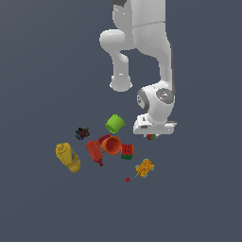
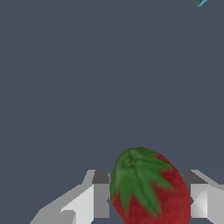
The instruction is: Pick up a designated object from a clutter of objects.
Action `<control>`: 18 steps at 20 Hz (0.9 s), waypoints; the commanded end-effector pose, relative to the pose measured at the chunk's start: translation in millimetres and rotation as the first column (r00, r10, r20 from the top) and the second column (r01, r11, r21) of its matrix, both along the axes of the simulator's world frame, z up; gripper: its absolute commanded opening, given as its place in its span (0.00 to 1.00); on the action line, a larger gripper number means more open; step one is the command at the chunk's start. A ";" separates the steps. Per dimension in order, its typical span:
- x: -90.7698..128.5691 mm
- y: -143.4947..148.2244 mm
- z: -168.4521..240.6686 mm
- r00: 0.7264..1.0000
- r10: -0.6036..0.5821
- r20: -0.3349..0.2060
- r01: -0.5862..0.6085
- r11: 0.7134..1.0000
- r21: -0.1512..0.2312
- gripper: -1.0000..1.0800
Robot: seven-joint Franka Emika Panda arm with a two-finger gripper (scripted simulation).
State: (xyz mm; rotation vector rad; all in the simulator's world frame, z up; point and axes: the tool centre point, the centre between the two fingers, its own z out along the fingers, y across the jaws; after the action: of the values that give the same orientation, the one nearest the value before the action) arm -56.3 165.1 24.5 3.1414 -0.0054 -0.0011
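Here, nearest the exterior view's camera, a tiny red speck [image 1: 127,179] lies alone on the dark grey floor [image 1: 42,71], and just beyond it, toward the exterior view's right, sits an orange-blue block [image 1: 144,168]. One step farther back the main clutter forms a loose row: a yellow bottle [image 1: 68,157] lying on its side at the exterior view's left, a red bottle [image 1: 95,152] also on its side to its right, an orange cup [image 1: 111,145] tipped so that its mouth faces the camera and touching the red bottle's upper end, and a red-green cube [image 1: 126,151] just beside the cup on the right. Farther still, a dark small item [image 1: 82,133] rests apart at the left and a green cup [image 1: 115,124] lies on its side behind the orange cup. At about the same depth, on the exterior view's right, the white arm [image 1: 142,42] reaches down so that the gripper [image 1: 151,137] hangs right of the green cup and beyond the cube; only a sliver of red and green shows beneath the hand there. The wrist view shows the strawberry [image 2: 151,188], its green leafy top turned toward the lens, seated between the two pale fingers [image 2: 94,197], which flank it on either side and appear closed against it. A blue-edged corner of the block [image 2: 199,2] barely enters the wrist view's edge, well apart from the fruit.
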 end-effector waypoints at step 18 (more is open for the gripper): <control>12.9 -81.8 109.0 1.000 0.000 0.001 0.000 1.000 0.002 0.00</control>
State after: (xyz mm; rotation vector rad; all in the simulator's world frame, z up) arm -44.9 93.7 119.2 3.1419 -0.0051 -0.0012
